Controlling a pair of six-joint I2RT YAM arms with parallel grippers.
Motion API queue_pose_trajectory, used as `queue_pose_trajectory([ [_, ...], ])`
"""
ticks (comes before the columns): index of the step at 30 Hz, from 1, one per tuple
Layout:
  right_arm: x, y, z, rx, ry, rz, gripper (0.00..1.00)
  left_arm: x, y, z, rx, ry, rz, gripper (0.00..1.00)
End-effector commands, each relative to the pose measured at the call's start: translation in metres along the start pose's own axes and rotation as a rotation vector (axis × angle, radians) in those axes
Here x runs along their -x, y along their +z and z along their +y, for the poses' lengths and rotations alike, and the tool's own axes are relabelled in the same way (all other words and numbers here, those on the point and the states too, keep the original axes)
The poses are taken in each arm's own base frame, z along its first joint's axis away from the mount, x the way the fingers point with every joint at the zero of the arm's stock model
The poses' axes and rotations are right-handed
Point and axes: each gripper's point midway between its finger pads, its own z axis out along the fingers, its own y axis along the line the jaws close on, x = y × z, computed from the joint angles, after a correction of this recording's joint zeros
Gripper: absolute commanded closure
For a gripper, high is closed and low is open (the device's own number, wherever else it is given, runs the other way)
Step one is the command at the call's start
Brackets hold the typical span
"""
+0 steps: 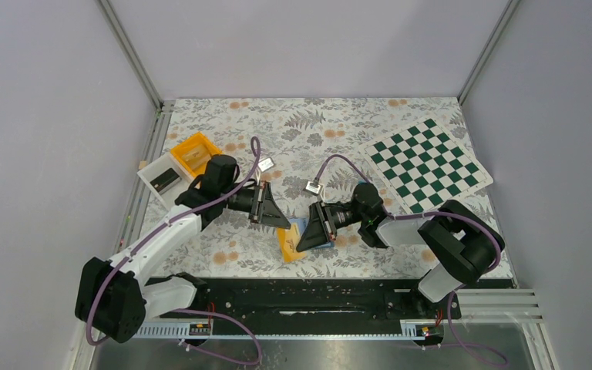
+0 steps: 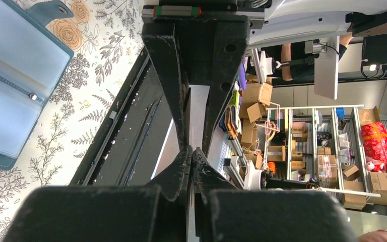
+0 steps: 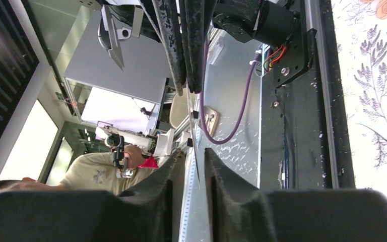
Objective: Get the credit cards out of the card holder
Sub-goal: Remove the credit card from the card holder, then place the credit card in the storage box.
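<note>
The card holder (image 1: pixel 326 241) lies open on the floral desk (image 1: pixel 316 131) close to the near edge, about midway between the two arm bases. Both end effectors hang right over it. From overhead, the left end effector (image 1: pixel 277 216) covers its far-left corner and the right end effector (image 1: pixel 308 235) crosses its middle, so only slivers of blue show. A flat orange card (image 1: pixel 286 245) is held up in the air above the holder, in the left end effector's fingertips and between the right one's fingers.

In the left wrist view, the holder (image 2: pixel 15 70) fills the upper-left corner, off to the side of the fingers and clear of them. Its pale blue inner leaves are spread, with a small snap stud near the fold. The left end effector (image 2: pixel 191 151) has its fingertips pressed together. A hairline pale edge runs between them (the orange card, seen edge-on).

The right end effector (image 3: pixel 194 156) stands a little apart, with a narrow slot between its pads. The same fine edge passes down through that slot without clearly touching either side. The holder is out of this view.
</note>
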Motion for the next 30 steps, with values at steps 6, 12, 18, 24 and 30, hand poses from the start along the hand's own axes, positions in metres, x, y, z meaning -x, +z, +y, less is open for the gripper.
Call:
queue_pose_trajectory([
  [6,0.031,-0.004,-0.001,-0.094,-0.055,-0.122,0.48,0.027,-0.021,0.010,0.017,-0.058,-0.174,1.00],
  [12,0.063,-0.042,-0.011,-0.276,-0.026,-0.367,0.42,0.066,-0.068,0.040,0.111,-0.151,-0.437,1.00],
  [18,0.077,-0.076,-0.007,-0.528,-0.097,-0.545,0.36,0.135,-0.162,0.055,0.208,-0.180,-0.922,1.00],
  [24,0.079,-0.105,0.004,-0.637,-0.121,-0.707,0.07,0.174,-0.252,0.079,0.360,-0.228,-1.350,1.00],
  [30,0.074,-0.117,0.002,-0.700,-0.117,-0.739,0.00,0.173,-0.332,0.115,0.560,-0.283,-1.775,1.00],
])
